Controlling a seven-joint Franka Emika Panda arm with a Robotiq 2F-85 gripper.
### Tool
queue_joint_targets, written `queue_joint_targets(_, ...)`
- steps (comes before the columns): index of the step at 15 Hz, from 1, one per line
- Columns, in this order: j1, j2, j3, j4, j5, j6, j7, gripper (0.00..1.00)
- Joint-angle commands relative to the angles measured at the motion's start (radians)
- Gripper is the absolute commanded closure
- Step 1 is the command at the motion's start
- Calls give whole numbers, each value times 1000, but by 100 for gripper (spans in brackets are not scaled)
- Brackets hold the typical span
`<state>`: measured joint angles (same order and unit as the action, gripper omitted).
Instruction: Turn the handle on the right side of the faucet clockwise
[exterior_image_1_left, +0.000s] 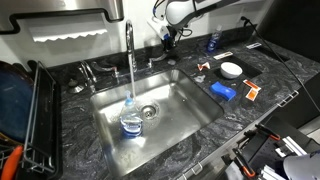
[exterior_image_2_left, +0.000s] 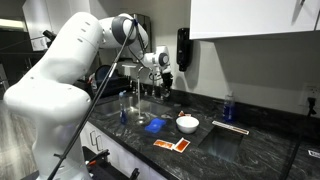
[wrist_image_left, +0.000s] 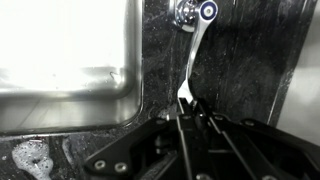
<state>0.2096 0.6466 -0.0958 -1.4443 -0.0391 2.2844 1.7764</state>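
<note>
Black wire dish rack stands at the far left of the dark, veined stone desk. Beside it lies the rectangular sink of brushed stainless steel, with rounded corners and a round drain. A short chrome lever sits behind the basin's left part. The faucet, a thin chrome gooseneck, rises from the middle of the back edge, and a thin pale line that looks like running water runs from it down to a plastic bottle standing upright in the basin, just left of the drain.

Right of the spout, the tool hangs low over the back of the desk on the white arm. In the wrist view the handle is a slim, polished lever that runs from its round chrome base down the mottled stone, with the basin's edge to its left. Its flattened tip meets the tool, whose two dark fingers stand very close together at that tip. Whether they pinch the lever or merely touch it I cannot tell.

Further right on the desk lie a blue block-shaped sponge, a round white bowl and two flat orange packets. A small blue bottle stands near the wall.
</note>
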Motion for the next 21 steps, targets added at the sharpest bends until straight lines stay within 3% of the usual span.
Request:
queue_joint_targets(1, -4, -160, 39, -207, 32, -91, -10, 97)
queue_joint_targets(11, -17, -232, 78, -324, 89, -2, 108, 97)
queue_joint_targets(12, -18, -246, 78, -338, 88, 1, 112, 64)
queue_joint_targets(14, -21, -293, 87, -380, 87, -25, 94, 58)
queue_joint_targets(18, -24, -430, 119, -462, 83, -230, 77, 28)
queue_joint_targets(21, -31, -505, 134, -496, 77, -317, 81, 8)
